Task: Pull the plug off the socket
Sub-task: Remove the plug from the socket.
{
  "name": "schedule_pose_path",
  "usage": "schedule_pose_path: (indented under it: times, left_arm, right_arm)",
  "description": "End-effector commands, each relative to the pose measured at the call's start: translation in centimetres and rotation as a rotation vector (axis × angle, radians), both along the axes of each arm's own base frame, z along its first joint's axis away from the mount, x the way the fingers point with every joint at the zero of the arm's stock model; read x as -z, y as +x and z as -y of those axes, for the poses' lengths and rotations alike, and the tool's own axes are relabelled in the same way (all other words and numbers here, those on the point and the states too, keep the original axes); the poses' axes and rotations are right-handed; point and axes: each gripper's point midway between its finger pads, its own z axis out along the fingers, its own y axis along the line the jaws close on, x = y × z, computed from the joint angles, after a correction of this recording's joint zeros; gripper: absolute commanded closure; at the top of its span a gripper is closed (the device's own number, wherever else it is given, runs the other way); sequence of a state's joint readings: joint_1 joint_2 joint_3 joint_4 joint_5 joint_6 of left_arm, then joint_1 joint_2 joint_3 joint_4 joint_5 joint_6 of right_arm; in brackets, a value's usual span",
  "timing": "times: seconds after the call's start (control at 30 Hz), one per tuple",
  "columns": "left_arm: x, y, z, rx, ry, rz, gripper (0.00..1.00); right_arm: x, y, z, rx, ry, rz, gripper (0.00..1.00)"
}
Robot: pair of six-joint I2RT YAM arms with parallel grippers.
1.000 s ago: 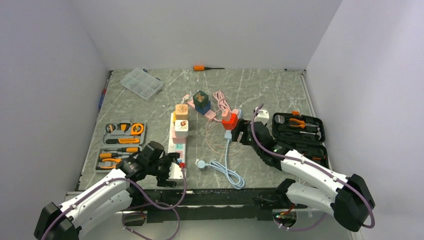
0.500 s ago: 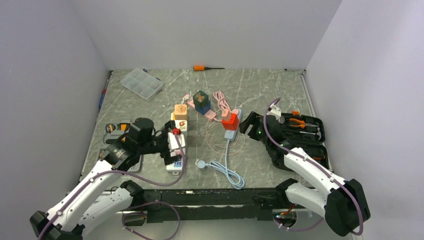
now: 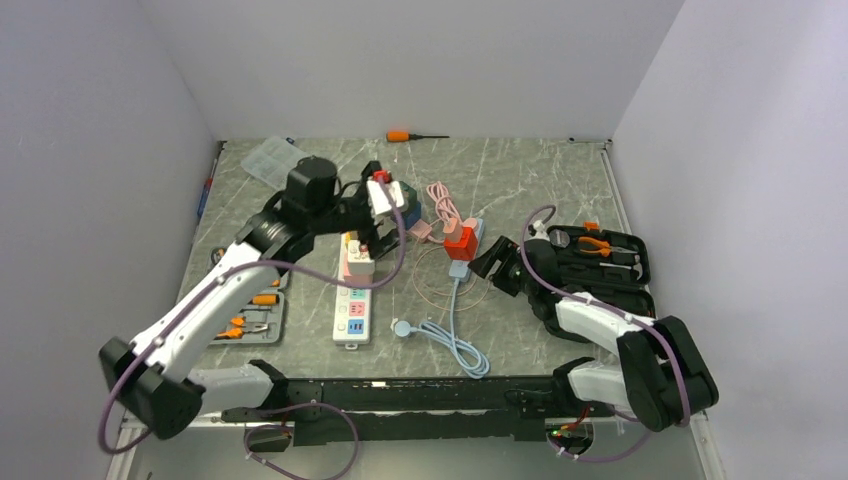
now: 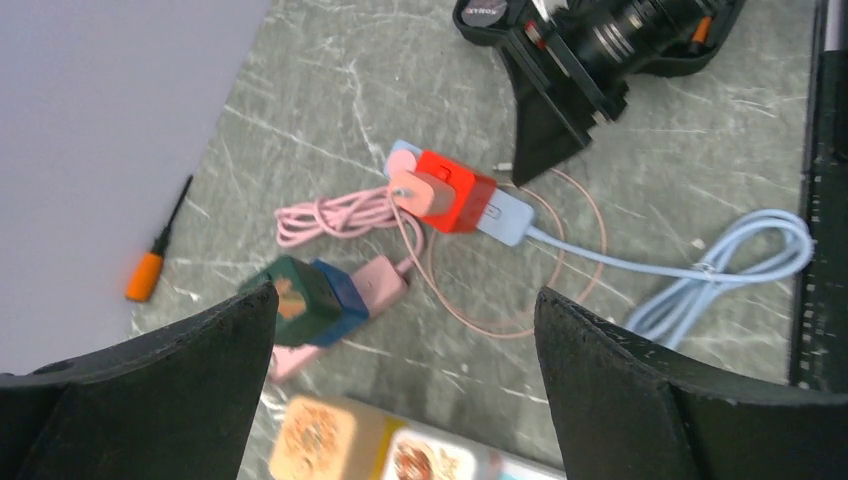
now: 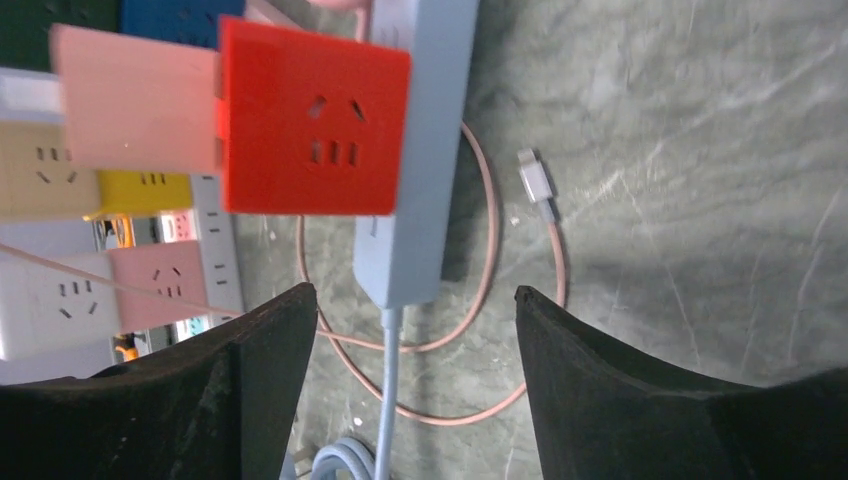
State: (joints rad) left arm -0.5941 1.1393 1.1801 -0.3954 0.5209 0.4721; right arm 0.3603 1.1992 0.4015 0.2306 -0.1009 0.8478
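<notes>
The long white power strip (image 3: 350,318) with pastel panels lies left of centre, and cube plugs (image 3: 360,262) sit on its far end. In the left wrist view a tan cube plug (image 4: 315,440) and a white one (image 4: 425,458) show at the bottom edge. My left gripper (image 3: 388,205) hovers open and empty above that far end, and the wrist view shows the gripper (image 4: 405,295) with jaws wide apart. My right gripper (image 3: 488,260) is open and empty beside a red cube adapter (image 3: 460,242) on a light-blue strip (image 5: 415,150). The wrist view also shows this gripper (image 5: 415,290) open.
A green cube on a blue cube (image 4: 300,300) sits on a pink strip behind the left gripper. A pink cable (image 3: 440,210) and a blue cord (image 3: 450,340) lie mid-table. Tool cases are at the left (image 3: 245,265) and right (image 3: 600,255), a clear box (image 3: 280,160) and an orange screwdriver (image 3: 400,136) at the back.
My left arm has swung from the near end of the white strip up to its far end, above the plugs. My right gripper has shifted slightly beside the red adapter.
</notes>
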Motion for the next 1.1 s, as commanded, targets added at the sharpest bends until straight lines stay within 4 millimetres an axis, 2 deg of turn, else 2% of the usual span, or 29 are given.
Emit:
schedule_pose_path:
  times: [0.0, 0.13, 0.23, 0.4, 0.53, 0.63, 0.87, 1.07]
  left_arm:
    - [-1.7, 2.1, 2.5, 0.123, 0.039, 0.112, 0.01]
    - [-1.8, 4.9, 3.9, 0.119, 0.066, 0.134, 0.01]
    - [-1.3, 5.3, 4.5, 0.124, 0.066, 0.109, 0.01]
    - [-0.1, 3.9, 4.2, 0.158, 0.085, 0.128, 0.01]
    - [0.8, 2.6, 3.8, 0.186, 0.105, 0.113, 0.01]
    - [1.2, 2.1, 3.6, 0.196, 0.115, 0.133, 0.01]
    - [0.8, 1.6, 3.0, 0.185, 0.119, 0.164, 0.01]
    - [0.8, 1.2, 2.6, 0.184, 0.125, 0.190, 0.00]
  right_arm:
    - [-0.5, 0.2, -1.8, -0.036, 0.132, 0.037, 0.29]
    - [0.1, 0.5, -2.9, -0.070, 0.172, 0.025, 0.34]
    - [0.2, 1.0, -3.4, -0.091, 0.179, 0.018, 0.37]
    - [-0.7, 1.4, -2.7, -0.071, 0.132, 0.045, 0.43]
    - [-1.9, 1.4, -1.5, -0.022, 0.087, 0.061, 0.43]
    - [-2.3, 1.3, -1.6, -0.014, 0.115, 0.074, 0.43]
    - [0.1, 0.9, -3.0, -0.048, 0.172, -0.003, 0.47]
    - [0.4, 1.1, -3.5, -0.057, 0.175, -0.005, 0.47]
